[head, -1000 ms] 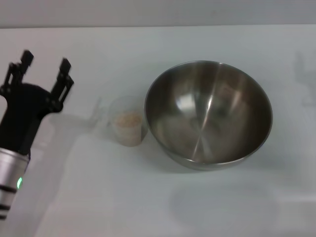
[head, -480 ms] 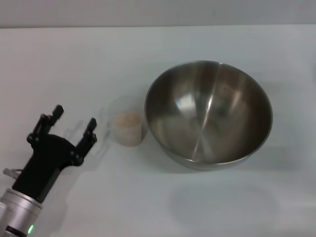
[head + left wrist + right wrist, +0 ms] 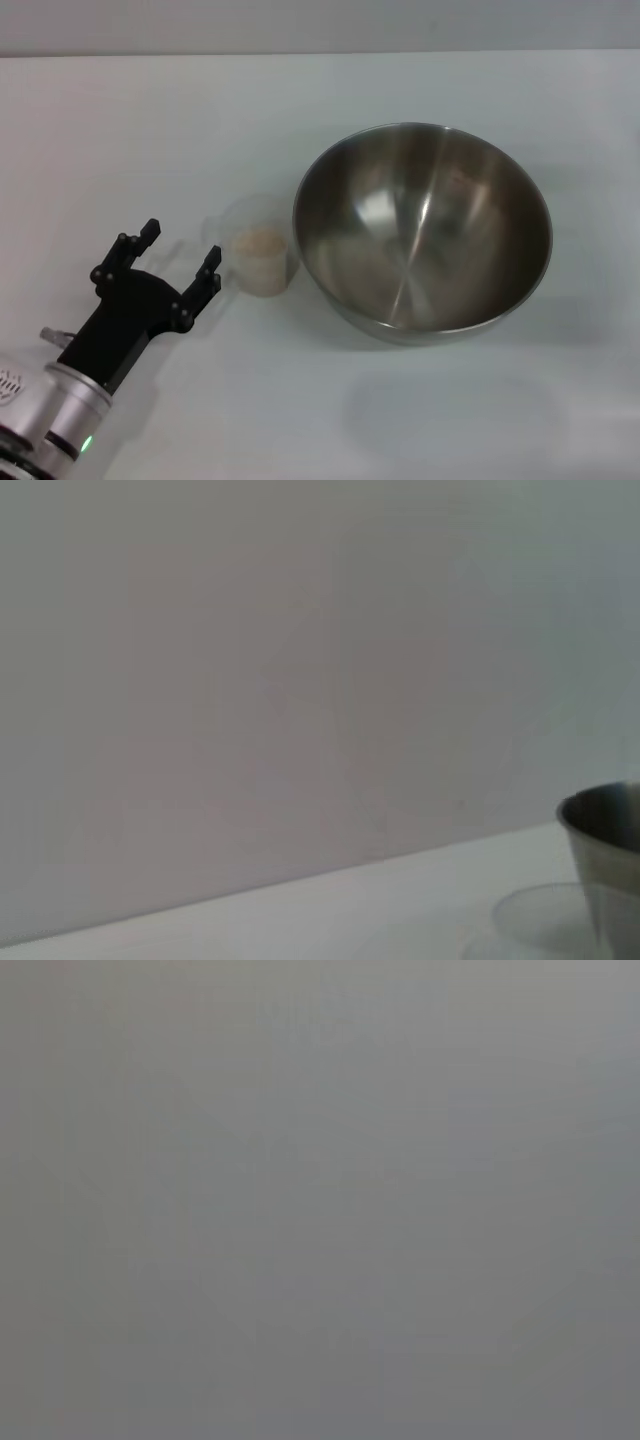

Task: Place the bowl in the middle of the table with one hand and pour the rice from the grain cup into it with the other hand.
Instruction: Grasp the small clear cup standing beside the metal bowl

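— Two vessels out on the table: big steel bowl right of centre, small clear grain cup just left of it, almost touching the bowl's wall.
— Contents?
— Pale heap of rice low in the cup. Bowl bare inside, only reflections.
— Left gripper?
— Down at the near left, fingers spread apart, holding nothing. Pointing up and right toward the cup, nearer fingertip just beside the cup's left side, not touching.
— Cup upright?
— Upright, standing flat on the table.
— Left wrist view?
— Mostly blank wall; bowl rim and cup rim at one corner, side by side.
— Right gripper?
— Nowhere in sight; right wrist view plain grey, nothing to pick out.
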### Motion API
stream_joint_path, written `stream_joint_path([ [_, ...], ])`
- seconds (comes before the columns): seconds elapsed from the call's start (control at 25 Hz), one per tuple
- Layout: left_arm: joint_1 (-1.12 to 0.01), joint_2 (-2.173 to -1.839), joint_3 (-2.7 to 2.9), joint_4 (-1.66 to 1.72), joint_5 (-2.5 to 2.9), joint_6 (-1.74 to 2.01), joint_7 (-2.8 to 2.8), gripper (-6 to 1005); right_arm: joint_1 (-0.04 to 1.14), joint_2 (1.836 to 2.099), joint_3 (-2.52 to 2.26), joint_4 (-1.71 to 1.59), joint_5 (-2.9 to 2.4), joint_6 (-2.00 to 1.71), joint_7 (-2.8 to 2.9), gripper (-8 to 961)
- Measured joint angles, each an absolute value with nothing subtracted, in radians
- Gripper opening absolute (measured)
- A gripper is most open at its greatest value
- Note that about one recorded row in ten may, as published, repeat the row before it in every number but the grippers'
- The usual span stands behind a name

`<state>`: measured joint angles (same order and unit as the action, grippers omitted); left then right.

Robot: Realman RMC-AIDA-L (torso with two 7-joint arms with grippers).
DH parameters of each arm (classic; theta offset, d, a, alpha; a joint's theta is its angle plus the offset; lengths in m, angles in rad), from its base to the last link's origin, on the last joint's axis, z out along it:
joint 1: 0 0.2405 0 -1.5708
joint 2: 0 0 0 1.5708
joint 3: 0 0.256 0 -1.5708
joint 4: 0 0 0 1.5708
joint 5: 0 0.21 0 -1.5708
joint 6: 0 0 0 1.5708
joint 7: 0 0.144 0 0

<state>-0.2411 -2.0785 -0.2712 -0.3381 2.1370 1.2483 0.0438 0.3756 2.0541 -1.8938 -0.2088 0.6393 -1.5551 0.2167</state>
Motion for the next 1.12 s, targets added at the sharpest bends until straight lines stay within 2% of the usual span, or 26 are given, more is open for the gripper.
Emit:
stream_joint_path([
  [1.12, -0.306, -2.078, -0.404, -0.333, 2.136, 1.139, 0.043, 770, 0.378, 2.057, -1.898, -0.21, 0.637, -1.567, 0.225, 491],
])
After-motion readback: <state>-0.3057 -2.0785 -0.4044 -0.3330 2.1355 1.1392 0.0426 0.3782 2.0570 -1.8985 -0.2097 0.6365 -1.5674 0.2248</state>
